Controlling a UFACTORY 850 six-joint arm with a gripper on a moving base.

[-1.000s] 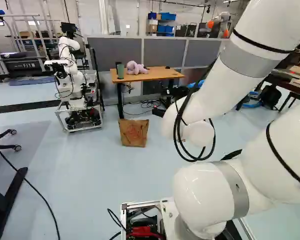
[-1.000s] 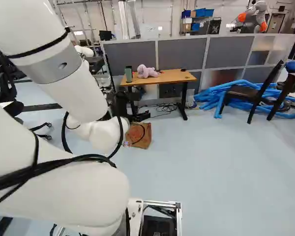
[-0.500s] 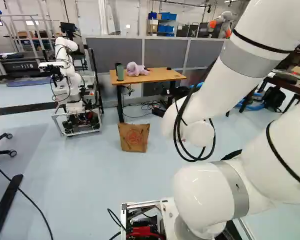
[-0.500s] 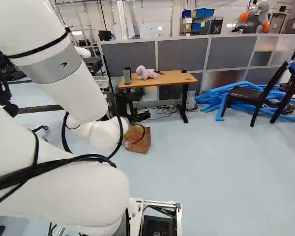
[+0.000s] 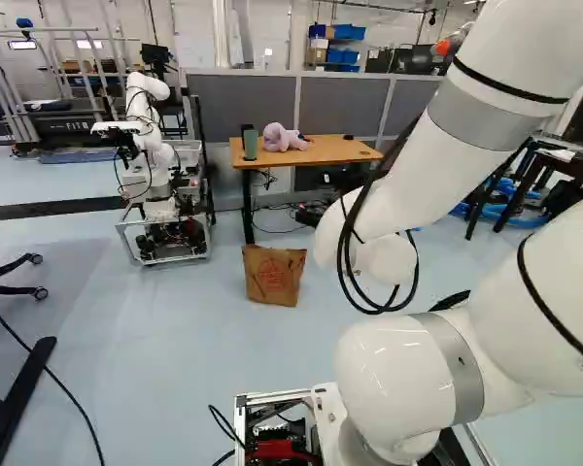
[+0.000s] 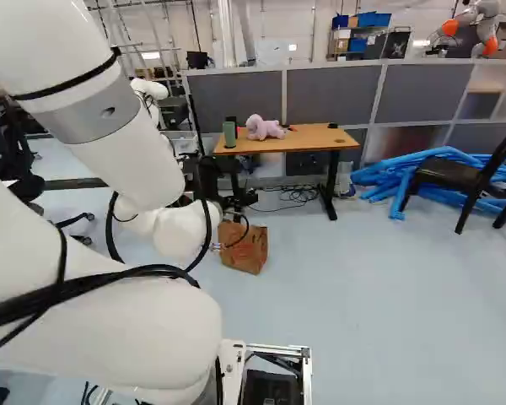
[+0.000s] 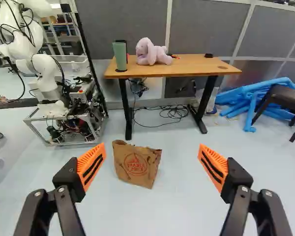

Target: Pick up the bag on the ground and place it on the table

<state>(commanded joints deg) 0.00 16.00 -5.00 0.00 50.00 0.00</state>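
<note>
Bag (image 7: 136, 164) on flr (image 7: 152, 211) in front of desk (image 7: 196, 65), ahead of jaws – jaws wide open – base moved slightly nearer desk.

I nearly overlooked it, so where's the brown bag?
In the left base view, the brown bag stands on the floor before the table, toward its left end.

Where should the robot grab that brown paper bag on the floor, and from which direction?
The bag stands upright, broad front facing the open claw, so its top edge probably suits best, from above; the claw would likely need turning to put one finger in front, one behind.
</note>
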